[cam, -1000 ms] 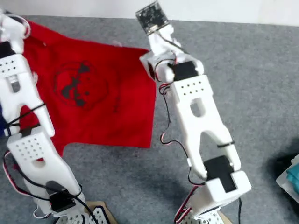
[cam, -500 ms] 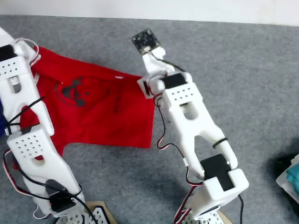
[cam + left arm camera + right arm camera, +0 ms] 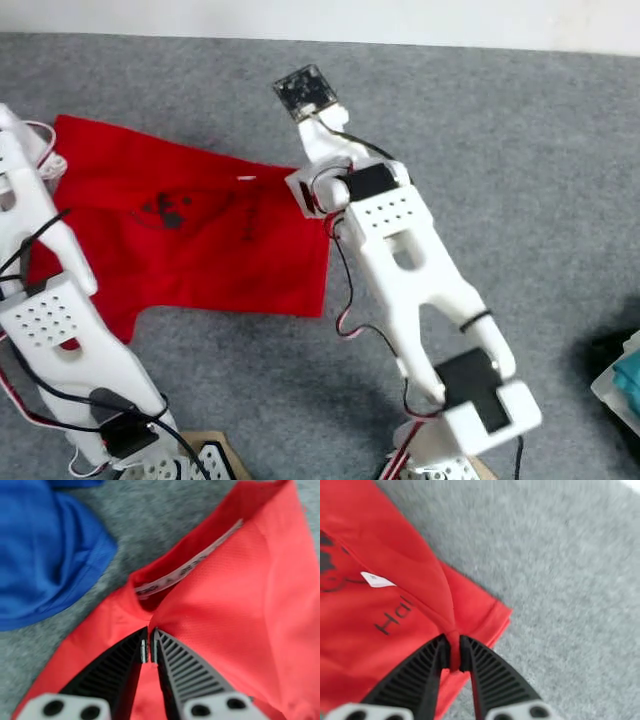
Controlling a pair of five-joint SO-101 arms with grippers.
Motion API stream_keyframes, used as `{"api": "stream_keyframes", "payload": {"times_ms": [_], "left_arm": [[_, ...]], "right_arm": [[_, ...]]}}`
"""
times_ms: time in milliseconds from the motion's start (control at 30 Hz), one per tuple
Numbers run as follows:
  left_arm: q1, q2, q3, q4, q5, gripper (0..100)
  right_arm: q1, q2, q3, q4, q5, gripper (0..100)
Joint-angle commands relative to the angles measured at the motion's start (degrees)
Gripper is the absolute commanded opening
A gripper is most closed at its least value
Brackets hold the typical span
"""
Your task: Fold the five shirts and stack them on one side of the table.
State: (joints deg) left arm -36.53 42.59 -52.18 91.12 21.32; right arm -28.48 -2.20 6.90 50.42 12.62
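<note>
Red shirt (image 3: 230, 270) in left tool (image 3: 149, 652) and right tool (image 3: 451, 656)

Blue shirt (image 3: 45, 555) cropped at view's edge; red shirt (image 3: 220, 260) partly behind left arm (image 3: 45, 310)

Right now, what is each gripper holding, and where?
Both hold the red shirt: the left gripper pinches it just below the collar, the right gripper pinches a raised fold near its edge.
</note>
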Motion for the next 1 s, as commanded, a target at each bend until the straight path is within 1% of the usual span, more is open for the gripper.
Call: {"api": "stream_keyframes", "payload": {"times_ms": [0,100,200,333,467,567,733,967], "left_arm": [[-1.27,-3.47,-0.31,4.92,-2.29,1],[-2.07,-5.76,-0.22,7.56,-2.46,1],[-3.56,-7.6,-0.13,8.09,-2.46,1],[-5.76,-8.75,-0.04,9.49,-4.75,1],[-8.13,-8.57,0.66,9.76,-5.54,1],[-8.13,-9.01,5.49,9.76,-8.44,1],[-6.55,-10.95,15.25,9.58,-12.84,1],[-4.53,-20.7,27.74,8.09,-13.54,1]], "right_arm": [[-2.59,-5.49,-0.4,3.65,-0.09,0.7],[-4.44,-5.67,-0.4,6.9,-0.44,0.7],[-4.62,-5.58,0.4,8.04,-0.44,0.7],[-4.26,-5.93,6.73,4.97,-0.09,0.7],[-3.03,-6.02,12.7,0.57,-0.09,0.7],[-1.89,-6.02,15.43,-1.63,-0.09,0.7],[-1.54,-6.02,17.54,-1.98,-0.09,0.7],[-1.89,-7.43,17.89,-1.63,-0.44,0.7]]}}
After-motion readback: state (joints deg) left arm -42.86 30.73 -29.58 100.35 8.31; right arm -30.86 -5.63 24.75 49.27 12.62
